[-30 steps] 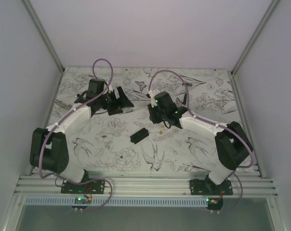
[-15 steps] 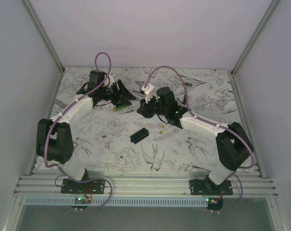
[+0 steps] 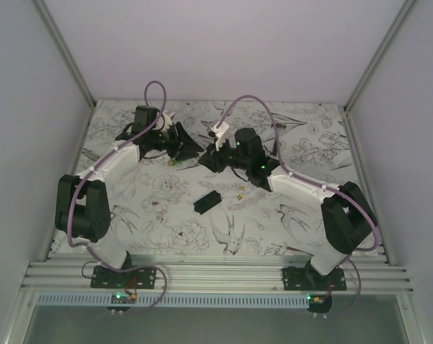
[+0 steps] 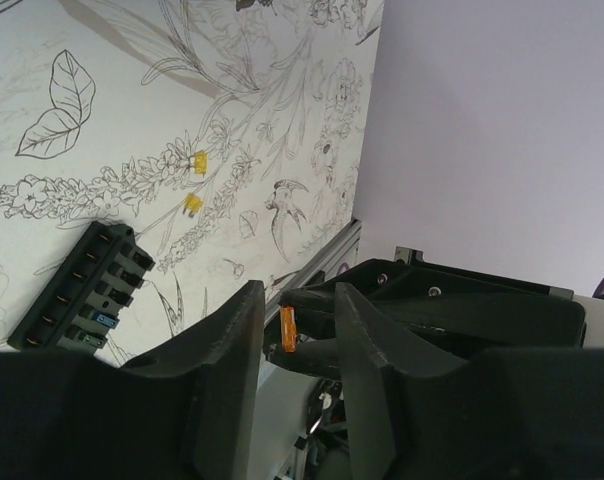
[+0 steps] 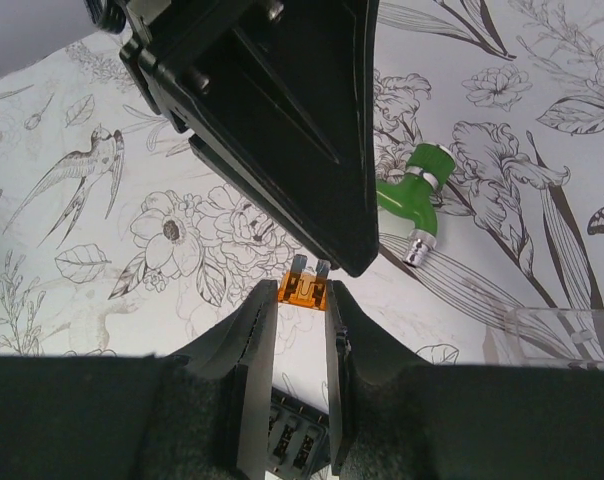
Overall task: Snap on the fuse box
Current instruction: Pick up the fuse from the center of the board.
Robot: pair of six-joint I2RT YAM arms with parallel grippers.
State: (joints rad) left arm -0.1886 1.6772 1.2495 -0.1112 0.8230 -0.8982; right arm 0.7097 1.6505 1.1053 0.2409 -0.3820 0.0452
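Observation:
The fuse box, a small black oblong, lies on the patterned table in front of both grippers. It also shows in the left wrist view as the fuse box and under the right fingers as the fuse box. My right gripper is shut on a small orange fuse, pinched by its sides with the metal prongs pointing away. My left gripper meets it tip to tip. The left jaws stand narrowly apart around the orange fuse and the right fingertips. In the top view, left gripper and right gripper touch mid-table.
A green plastic piece with a metal tip lies on the table beyond the grippers. Two loose yellow fuses lie near the fuse box. A clear plastic item sits at the right edge. White walls enclose the table.
The left arm has reached right and its jaws have narrowed markedly. The right gripper has carried the orange fuse left and up, between the left fingers.

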